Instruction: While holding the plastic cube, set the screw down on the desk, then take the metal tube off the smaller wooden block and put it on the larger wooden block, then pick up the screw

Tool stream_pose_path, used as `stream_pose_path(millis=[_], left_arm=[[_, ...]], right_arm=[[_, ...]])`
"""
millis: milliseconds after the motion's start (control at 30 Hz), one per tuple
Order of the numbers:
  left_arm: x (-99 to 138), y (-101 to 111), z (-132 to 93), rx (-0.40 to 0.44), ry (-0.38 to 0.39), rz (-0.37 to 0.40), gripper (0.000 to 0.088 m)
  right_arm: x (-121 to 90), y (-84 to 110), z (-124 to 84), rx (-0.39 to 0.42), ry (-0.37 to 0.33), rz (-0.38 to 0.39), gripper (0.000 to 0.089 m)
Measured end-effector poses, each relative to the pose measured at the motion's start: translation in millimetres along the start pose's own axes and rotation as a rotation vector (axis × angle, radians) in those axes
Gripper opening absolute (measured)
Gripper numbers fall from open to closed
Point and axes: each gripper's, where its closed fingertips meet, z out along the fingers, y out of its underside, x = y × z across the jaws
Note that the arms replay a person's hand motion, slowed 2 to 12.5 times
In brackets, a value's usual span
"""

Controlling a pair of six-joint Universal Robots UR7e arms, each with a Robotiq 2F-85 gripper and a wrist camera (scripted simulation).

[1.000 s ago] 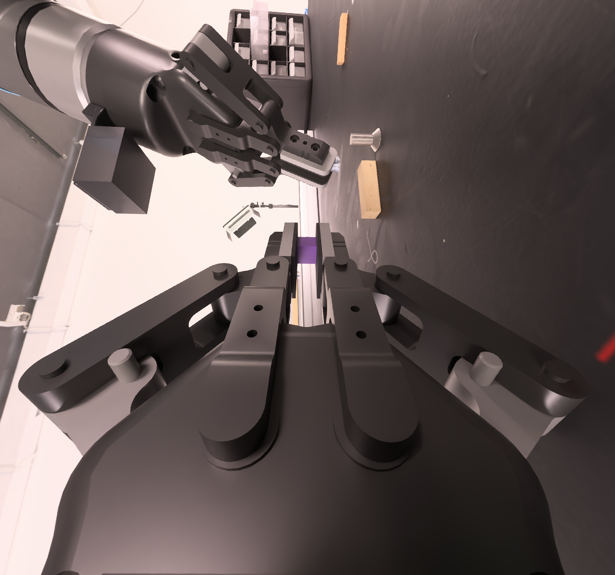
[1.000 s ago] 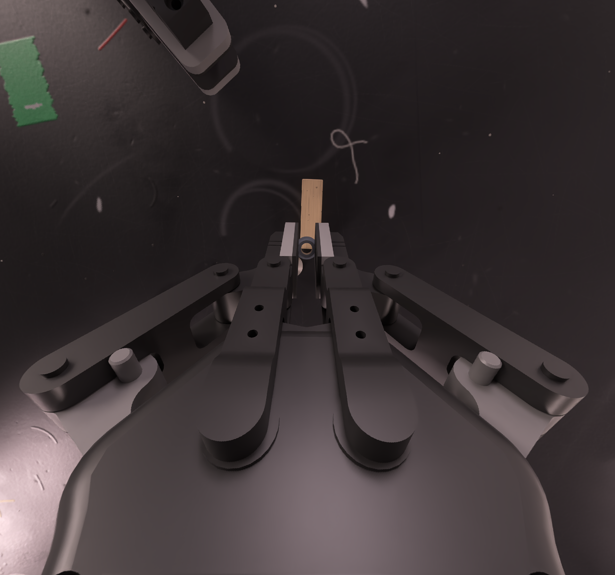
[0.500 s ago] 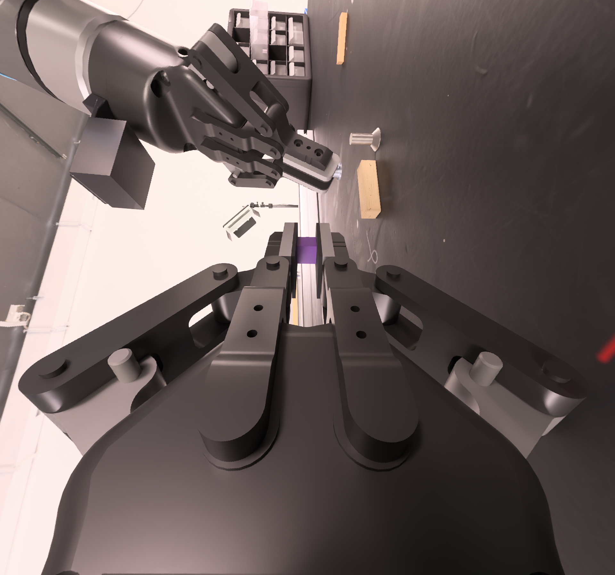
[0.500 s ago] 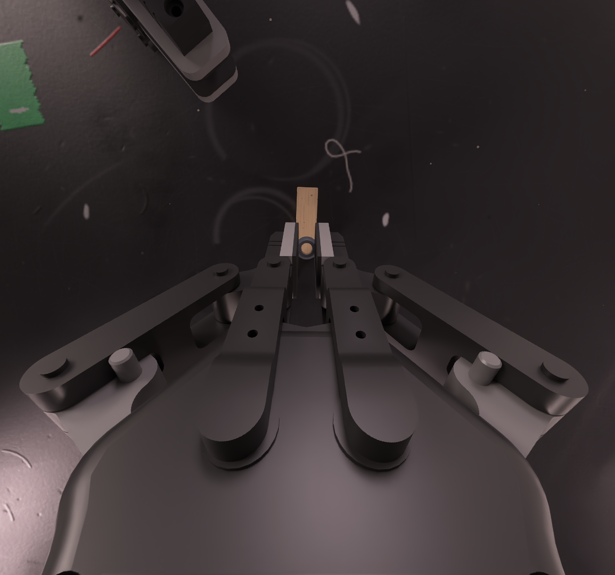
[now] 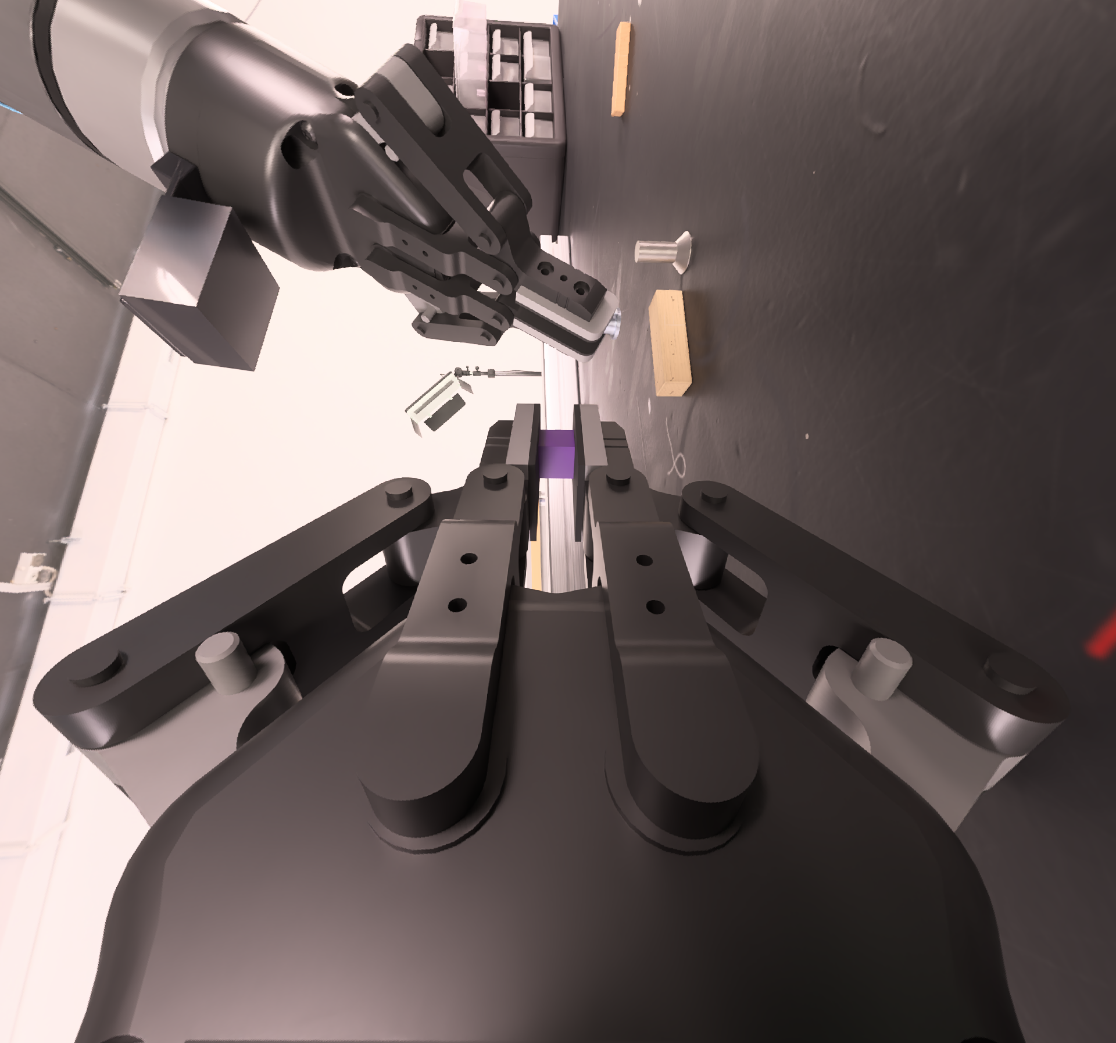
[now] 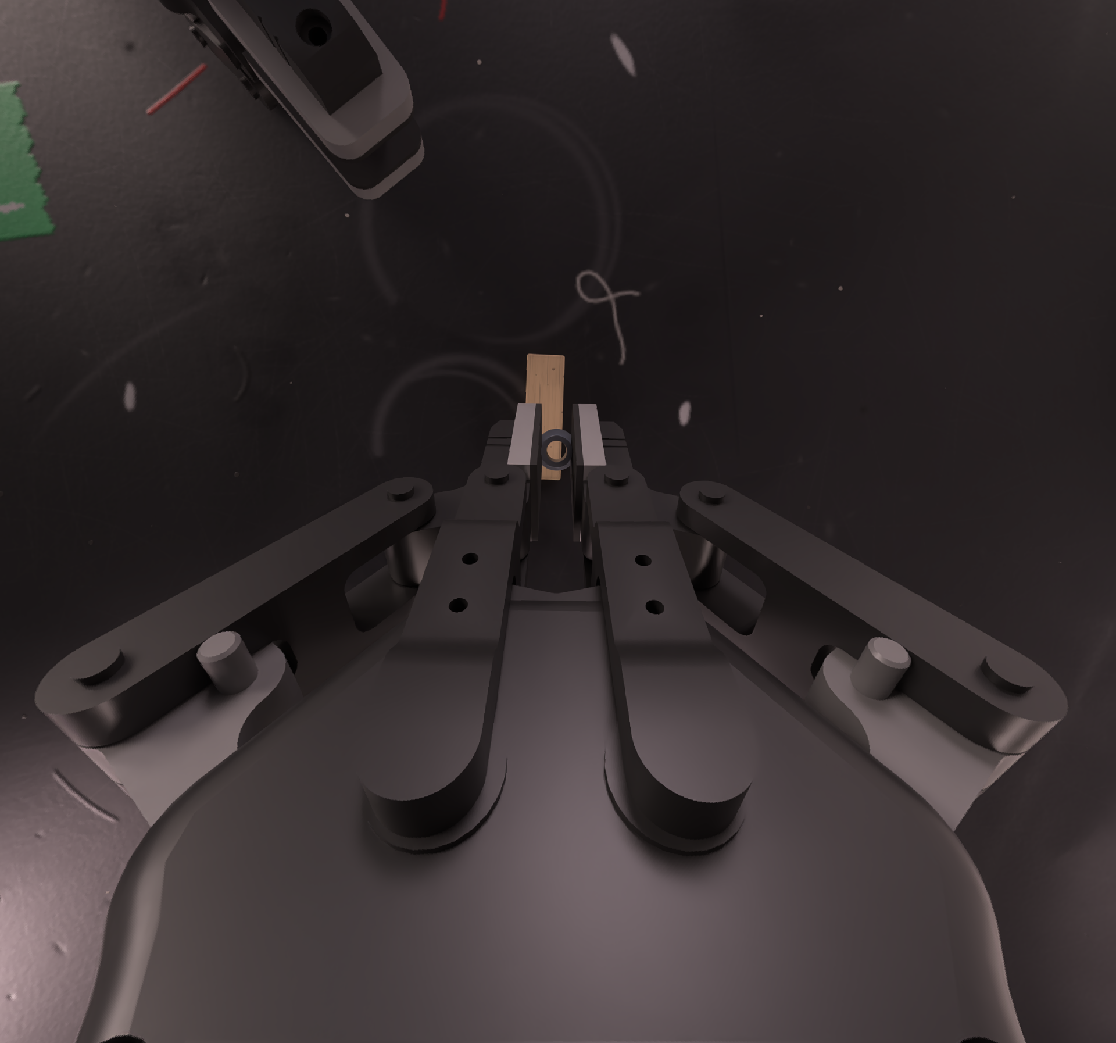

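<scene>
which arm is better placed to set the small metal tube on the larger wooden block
Right. The right gripper is shut on the small metal tube, poised just above the larger wooden block. The left gripper is shut on the purple plastic cube, so it isn't free.

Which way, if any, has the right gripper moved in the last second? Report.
Yes. Against the larger wooden block, the right gripper, shut on the metal tube, has slid from the block's near end toward its middle.
</scene>
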Motion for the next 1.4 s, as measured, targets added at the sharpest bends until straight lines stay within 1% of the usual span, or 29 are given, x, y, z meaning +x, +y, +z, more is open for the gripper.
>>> stream_pose_path(millis=[567, 967, 1133, 1400], left_arm=[[-0.9, 0.8, 0.1, -0.001, -0.003, -0.005, 0.0095], [-3.1, 2.9, -0.1, -0.014, -0.015, -0.005, 0.0095], [-6.6, 6.3, 0.0, -0.036, -0.036, -0.009, 0.0095], [-17.8, 17.1, -0.5, -0.102, -0.099, -0.032, 0.0095]], right_arm=[[2.0, -3.3, 1.3, 0.035, 0.025, -0.015, 0.0088], [6.0, -2.6, -0.8, 0.061, 0.04, 0.003, 0.0088], [7.8, -3.8, -2.4, 0.088, 0.041, 0.019, 0.0088], [11.3, -5.1, -5.4, 0.131, 0.05, 0.046, 0.0088]])
